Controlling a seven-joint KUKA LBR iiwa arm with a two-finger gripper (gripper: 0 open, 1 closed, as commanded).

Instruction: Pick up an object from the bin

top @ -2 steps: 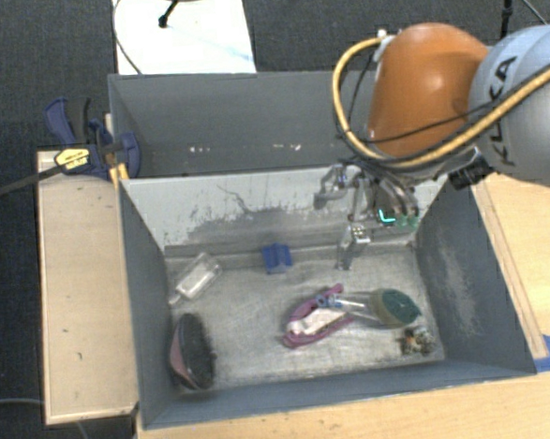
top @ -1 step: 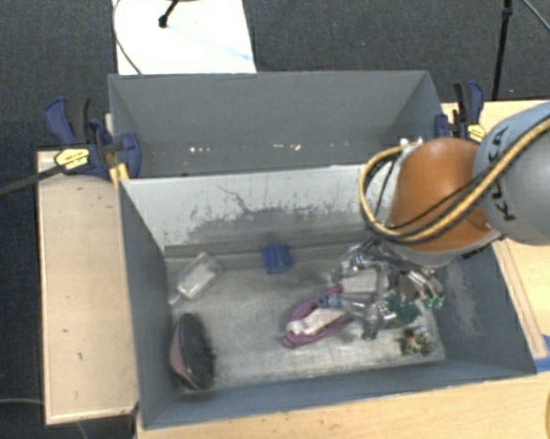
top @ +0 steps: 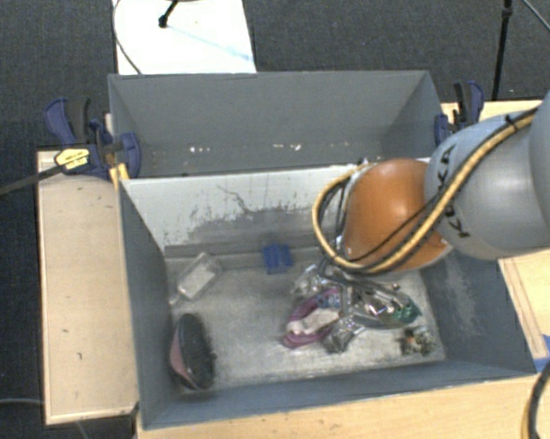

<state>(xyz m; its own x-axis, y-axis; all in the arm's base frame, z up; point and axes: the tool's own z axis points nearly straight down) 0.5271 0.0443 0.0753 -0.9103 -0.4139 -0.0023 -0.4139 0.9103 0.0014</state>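
Gripper (top: 343, 312) is low in the grey metal bin (top: 149, 298), sitting in a small heap right of centre. A purple-and-white curved plastic piece (top: 304, 326) touches it on the view's left, and a green-and-dark tangled piece (top: 400, 310) lies just beside it on the right. Can't tell if the claw is apart or together because of the clutter.

To do this well, I'd commit to one piece, close squarely and lift straight up so neighbours don't snag.

Loose count:
- one small blue block (top: 276, 257)
- one clear plastic piece (top: 195, 278)
- one dark oval brush-like object (top: 192, 351)
- one tiny dark bit (top: 416, 342)
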